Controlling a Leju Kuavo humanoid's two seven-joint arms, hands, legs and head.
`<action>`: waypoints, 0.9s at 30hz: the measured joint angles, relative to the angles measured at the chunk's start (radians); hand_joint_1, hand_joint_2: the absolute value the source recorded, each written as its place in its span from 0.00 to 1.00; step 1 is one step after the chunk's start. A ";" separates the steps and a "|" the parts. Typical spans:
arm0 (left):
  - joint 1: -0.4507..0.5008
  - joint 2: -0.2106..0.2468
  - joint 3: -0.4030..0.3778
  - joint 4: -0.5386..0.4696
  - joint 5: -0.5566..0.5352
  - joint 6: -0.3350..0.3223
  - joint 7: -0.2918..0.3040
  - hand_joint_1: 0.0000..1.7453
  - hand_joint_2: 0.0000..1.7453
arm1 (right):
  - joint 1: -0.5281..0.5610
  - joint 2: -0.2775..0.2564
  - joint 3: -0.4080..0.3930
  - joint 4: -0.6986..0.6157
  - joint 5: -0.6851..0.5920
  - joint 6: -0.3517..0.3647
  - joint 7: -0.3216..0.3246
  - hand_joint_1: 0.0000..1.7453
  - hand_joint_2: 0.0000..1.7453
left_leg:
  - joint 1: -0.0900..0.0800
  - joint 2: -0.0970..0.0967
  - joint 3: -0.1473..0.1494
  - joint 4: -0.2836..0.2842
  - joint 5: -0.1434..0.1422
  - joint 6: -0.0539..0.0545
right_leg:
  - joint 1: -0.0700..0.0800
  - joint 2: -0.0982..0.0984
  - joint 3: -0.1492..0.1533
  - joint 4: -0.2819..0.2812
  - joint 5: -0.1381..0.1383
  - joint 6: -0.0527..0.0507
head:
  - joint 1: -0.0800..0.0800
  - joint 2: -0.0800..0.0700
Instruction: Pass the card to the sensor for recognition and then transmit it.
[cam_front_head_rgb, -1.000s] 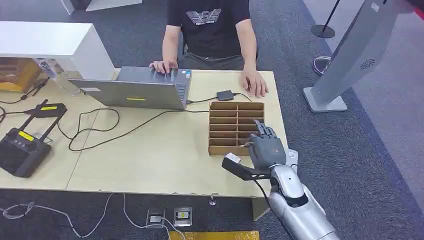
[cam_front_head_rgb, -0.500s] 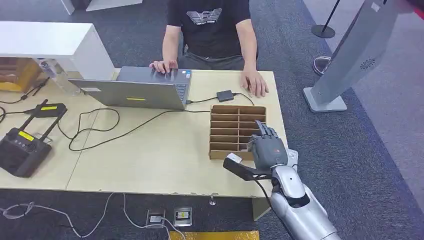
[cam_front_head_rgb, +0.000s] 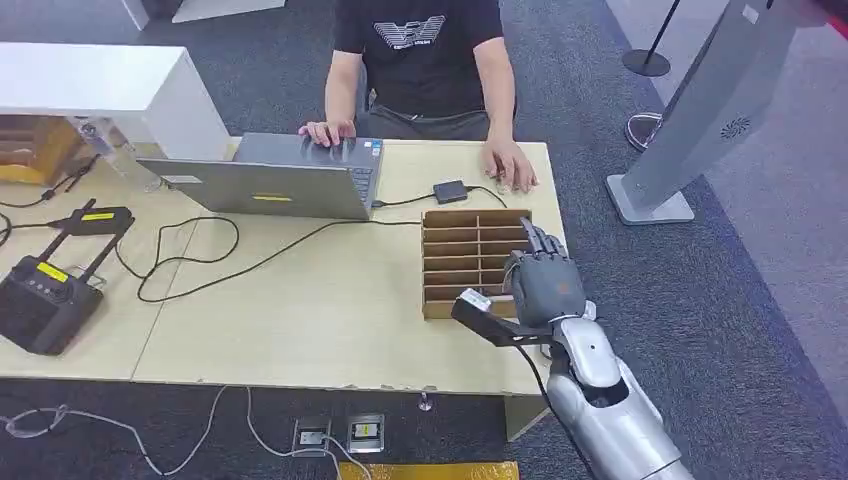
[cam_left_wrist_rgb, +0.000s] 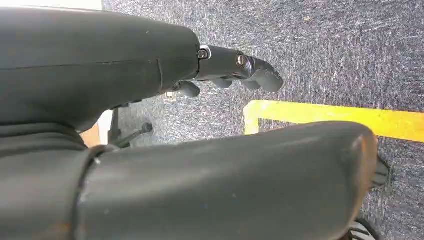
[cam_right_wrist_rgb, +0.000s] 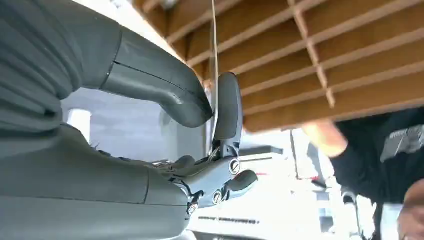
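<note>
My right hand (cam_front_head_rgb: 543, 288) pinches a thin white card (cam_right_wrist_rgb: 215, 75) edge-on between thumb and finger, above the brown slotted cardboard rack (cam_front_head_rgb: 473, 262); the small black sensor (cam_front_head_rgb: 450, 190) lies beyond it.

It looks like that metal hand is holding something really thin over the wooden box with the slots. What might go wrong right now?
The card is pinched edge-on between the right hand's thumb and a finger, so a slight slip might drop it into the slotted wooden box. The hand hovers close over the box and may knock it. A black cable and the small black reader lie nearby on the table; reaching across could snag them.
</note>
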 joint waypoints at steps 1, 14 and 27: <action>0.000 0.000 0.000 0.000 0.000 0.000 -0.007 0.00 0.00 | 0.002 0.005 -0.008 -0.020 0.015 0.003 0.013 1.00 1.00 | 0.000 0.000 0.000 0.000 0.000 0.000 | 0.000 0.000 0.000 0.000 0.000 0.000 | 0.000 0.000; 0.000 0.000 -0.018 0.000 -0.002 0.010 -0.041 0.00 0.00 | -0.091 0.073 -0.154 -0.461 0.010 0.109 -0.046 1.00 1.00 | 0.000 0.001 0.000 0.000 0.000 0.000 | 0.000 0.001 -0.001 0.000 0.001 -0.002 | 0.000 0.000; -0.004 0.001 -0.026 0.000 -0.018 -0.003 -0.038 0.00 0.00 | -0.189 0.122 -0.155 -0.226 0.082 -0.034 -0.058 1.00 1.00 | 0.001 0.000 -0.002 0.000 0.002 -0.002 | 0.001 0.000 -0.001 0.001 0.002 -0.003 | 0.000 0.000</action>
